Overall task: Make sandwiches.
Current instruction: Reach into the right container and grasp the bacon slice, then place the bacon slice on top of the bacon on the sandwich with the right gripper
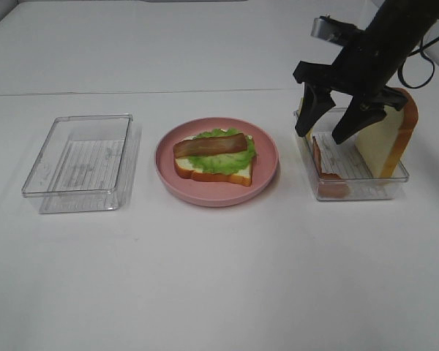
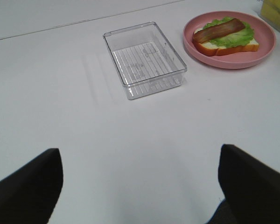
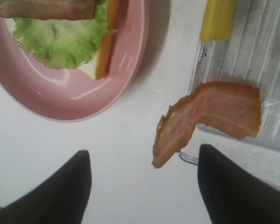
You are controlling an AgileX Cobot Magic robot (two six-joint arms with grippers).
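Note:
A half-built sandwich (image 1: 214,155) lies on the pink plate (image 1: 267,172): one bread slice, green lettuce and a brown bacon strip (image 1: 211,144) on top. My right gripper (image 1: 328,124) is open and empty, hanging over the right clear tray (image 1: 358,191). In that tray a second bread slice (image 1: 388,142) stands on edge. In the right wrist view a bacon strip (image 3: 210,116) droops over the tray's edge between my open fingers (image 3: 60,191), with yellow cheese (image 3: 218,18) beyond it. My left gripper (image 2: 140,186) is open and empty over bare table, out of the high view.
An empty clear tray (image 1: 80,162) sits left of the plate; it also shows in the left wrist view (image 2: 144,58), with the plate (image 2: 266,46) to the right of it. The white table's far edge runs behind the trays.

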